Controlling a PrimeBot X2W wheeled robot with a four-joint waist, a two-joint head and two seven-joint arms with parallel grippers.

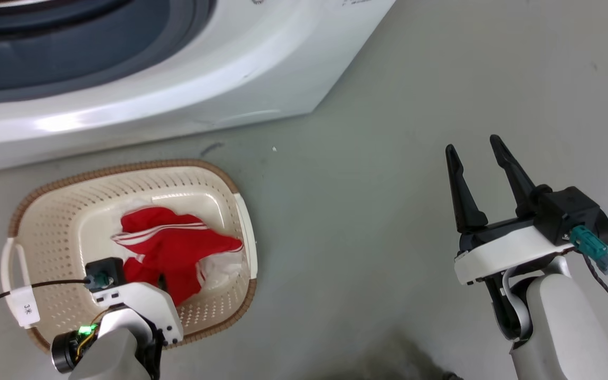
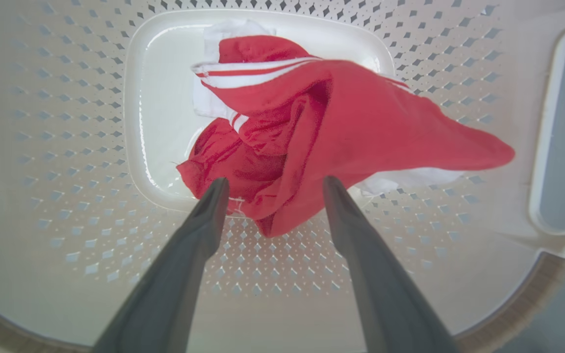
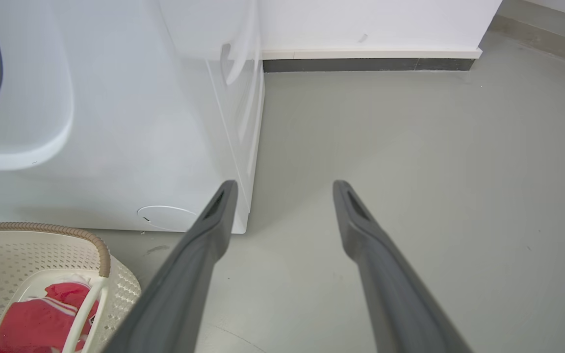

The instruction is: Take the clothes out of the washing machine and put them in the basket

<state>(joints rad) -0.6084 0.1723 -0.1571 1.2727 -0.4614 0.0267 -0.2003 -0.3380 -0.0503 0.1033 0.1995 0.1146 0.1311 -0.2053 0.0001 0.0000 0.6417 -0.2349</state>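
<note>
While the red clothes [image 1: 177, 245] lie crumpled in the cream basket [image 1: 66, 211], their thin white stripes and white panels showing, they cover the middle of its base. One fold runs up against the perforated wall at the handle end on the robot's right.

The left claw [image 2: 272, 184] points down into the basket near its front wall, with its two dark fingers spread wide and gripping nothing. In the left wrist view the tip of a red fold lies in the gap between them; whether it touches either finger cannot be told.

The basket stands on the grey floor [image 1: 388, 211], just in front of the white washing machine [image 1: 177, 89], near its front right corner.

The right claw [image 1: 473, 143] hangs over bare floor, well apart from the basket on the robot's right, its fingers parted and empty.
</note>
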